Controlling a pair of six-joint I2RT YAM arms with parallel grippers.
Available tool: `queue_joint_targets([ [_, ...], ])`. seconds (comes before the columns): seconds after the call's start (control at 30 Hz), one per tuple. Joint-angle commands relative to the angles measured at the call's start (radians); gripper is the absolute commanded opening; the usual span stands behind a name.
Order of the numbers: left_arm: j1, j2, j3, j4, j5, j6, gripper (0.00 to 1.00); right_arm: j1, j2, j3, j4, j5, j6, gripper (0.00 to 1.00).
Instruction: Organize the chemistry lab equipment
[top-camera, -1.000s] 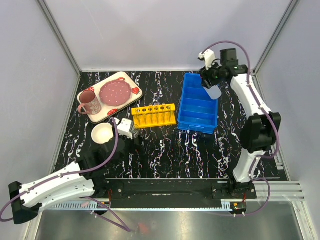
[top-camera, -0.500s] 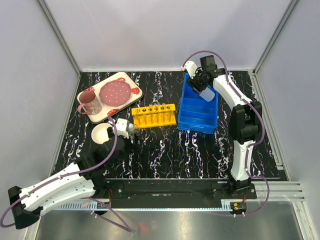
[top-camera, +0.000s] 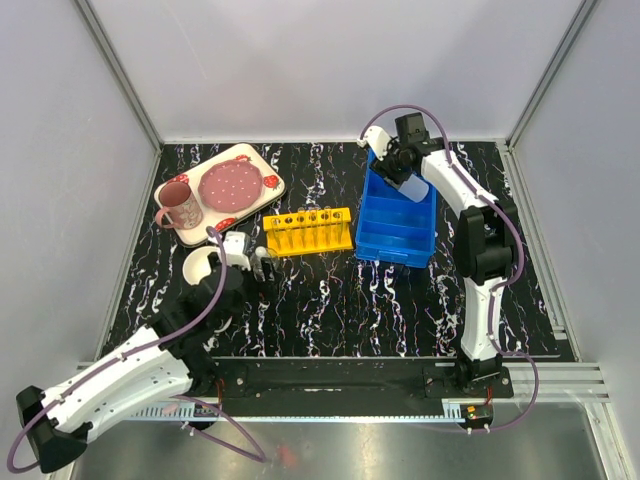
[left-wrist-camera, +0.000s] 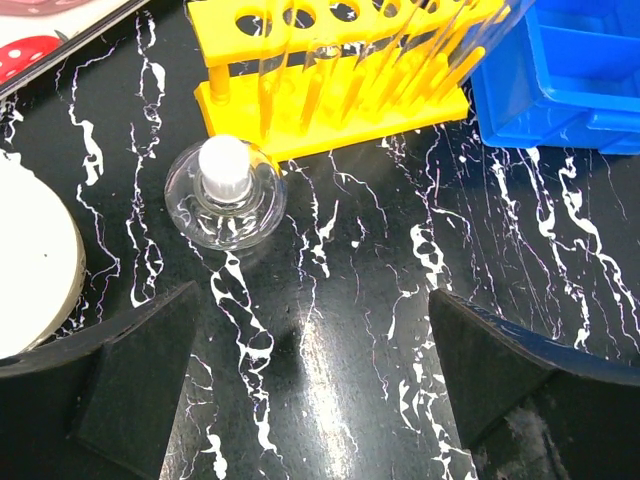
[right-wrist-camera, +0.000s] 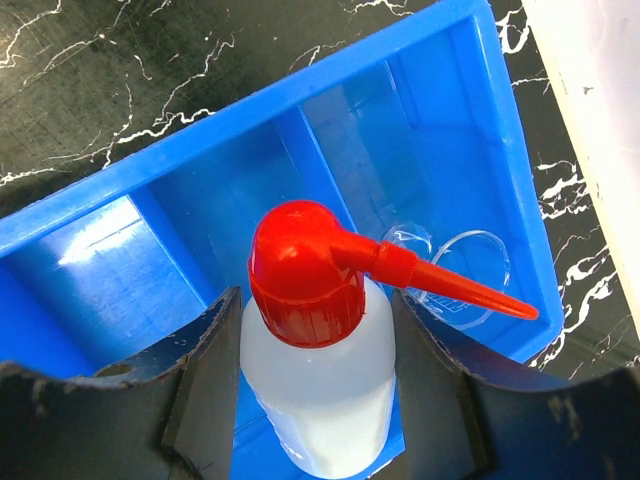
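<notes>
Right tool (top-camera: 405, 168) clamped on the red-capped squeeze bottle (right-wrist-camera: 320, 410), held over the far end of the blue bin (top-camera: 395, 230), near the bench's far edge. Left tool (left-wrist-camera: 315, 385) spread wide, empty, above the clear flask (left-wrist-camera: 225, 192), which stands just before the left end of the yellow rack (left-wrist-camera: 340, 125) holding test tubes (left-wrist-camera: 322, 62).

The base of the red-capped squeeze bottle (right-wrist-camera: 322, 400) is cut off between the fingers of the right end effector (right-wrist-camera: 312, 330). Ahead of it lies a clear dish (right-wrist-camera: 476, 262).
</notes>
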Motion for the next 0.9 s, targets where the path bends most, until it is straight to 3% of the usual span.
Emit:
queue_joint_targets([
  [0.0, 0.060, 0.018, 0.014, 0.005, 0.078, -0.029, 0.99, 0.014, -0.040, 0.017, -0.022, -0.035, 0.032, 0.59],
  [0.1, 0.138, 0.039, 0.028, 0.002, 0.136, -0.033, 0.99, 0.014, -0.079, 0.018, -0.038, -0.065, 0.064, 0.62],
  [0.3, 0.190, 0.096, 0.071, 0.011, 0.213, -0.030, 0.99, 0.014, -0.173, -0.017, -0.060, -0.137, 0.100, 0.82],
  [0.53, 0.213, 0.121, 0.096, 0.003, 0.241, -0.029, 0.99, 0.014, -0.208, -0.008, -0.113, -0.183, 0.153, 0.87],
  [0.7, 0.288, 0.141, 0.087, 0.002, 0.287, -0.007, 0.99, 0.010, -0.367, -0.084, -0.239, -0.504, 0.193, 0.94],
  [0.87, 0.365, 0.251, 0.126, 0.013, 0.321, 0.045, 0.99, 0.010, -0.562, -0.383, -0.201, -0.706, 0.227, 0.95],
])
